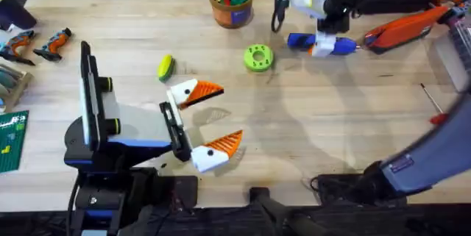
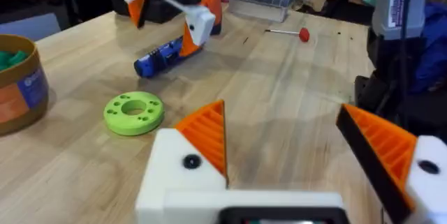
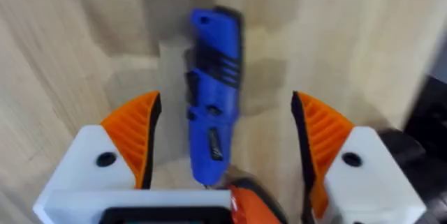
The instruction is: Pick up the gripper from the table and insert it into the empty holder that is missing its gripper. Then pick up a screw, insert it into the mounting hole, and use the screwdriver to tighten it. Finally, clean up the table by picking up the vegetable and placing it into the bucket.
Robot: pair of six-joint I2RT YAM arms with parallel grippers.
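Clutter lines the table's left edge: two small orange-and-black tools (image 1: pixel 40 45) and a green card (image 1: pixel 12 142), well apart from the work. Next comes the left arm's gripper (image 1: pixel 207 118), low over the wood with its white-and-orange fingers spread wide and nothing between them; both holders (image 2: pixel 187 175) carry their ribbed orange tips, so the refit looks finished, and the arm seems set to go to the vegetable next. Just beyond its upper finger lies the vegetable (image 1: pixel 165 67), yellow and green, loose on the table and not yet cleared. Farther back stands the bucket (image 1: pixel 231 2), already holding green and red toys. Near it sits the lime-green disc with holes (image 1: pixel 258 57). Right of that, the blue screwdriver (image 3: pixel 211 105) lies flat at the far side, and the right gripper (image 1: pixel 324 41) hovers directly over it, fingers parted to either side of the barrel without touching, apparently having just let go of it. A large orange-and-black hand tool (image 1: pixel 401 29) rests beside it, and a thin red-handled rod (image 1: pixel 433 106) lies toward the right edge.
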